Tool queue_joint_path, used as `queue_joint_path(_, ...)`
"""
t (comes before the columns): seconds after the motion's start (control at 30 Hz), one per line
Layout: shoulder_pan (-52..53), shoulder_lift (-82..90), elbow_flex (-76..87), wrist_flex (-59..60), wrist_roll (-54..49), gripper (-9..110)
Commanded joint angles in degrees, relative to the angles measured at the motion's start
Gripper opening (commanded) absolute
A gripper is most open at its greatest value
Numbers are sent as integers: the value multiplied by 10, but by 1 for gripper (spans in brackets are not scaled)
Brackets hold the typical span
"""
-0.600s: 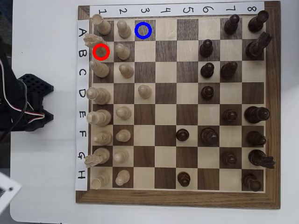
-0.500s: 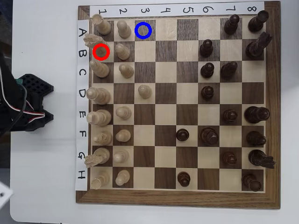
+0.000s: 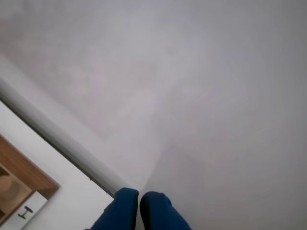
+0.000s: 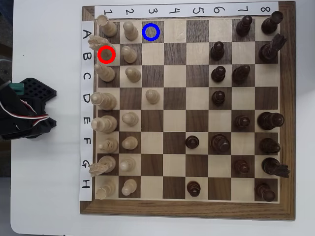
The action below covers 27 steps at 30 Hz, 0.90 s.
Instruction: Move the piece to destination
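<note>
Blue end effector, wrist view: tips together, empty, at 6 o'clock, aimed off the chessboard; piece unseen. Advice: open wide, descend upright over the horse head.

Overhead view: cream piece by the red ring, 2 o'clock from the arm, well apart; destination further at 2 o'clock.

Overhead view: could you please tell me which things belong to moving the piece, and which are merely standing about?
Job in hand:
- pale knight, standing on the red-ringed square
- blue-ringed square, empty
- gripper, fingers together, off the board

Standing about:
- pale pawns
- other pale knight
- dark pieces
</note>
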Motion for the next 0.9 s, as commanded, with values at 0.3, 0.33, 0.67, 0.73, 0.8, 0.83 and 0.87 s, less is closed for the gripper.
queue_joint_path(0.3,-78,-101,-275,2,301,0)
queue_joint_path(0.33,-86,-103,-277,-4,309,0)
queue_joint_path(0.67,-218,-138,-282,-6,396,1)
queue_joint_path(0.73,-264,-142,-279,-6,410,1)
queue_joint_path(0.8,-299,-137,-250,-23,421,2)
queue_joint_path(0.83,-318,-130,-223,-38,422,4)
queue_joint_path(0.87,-334,-123,-199,-49,420,4)
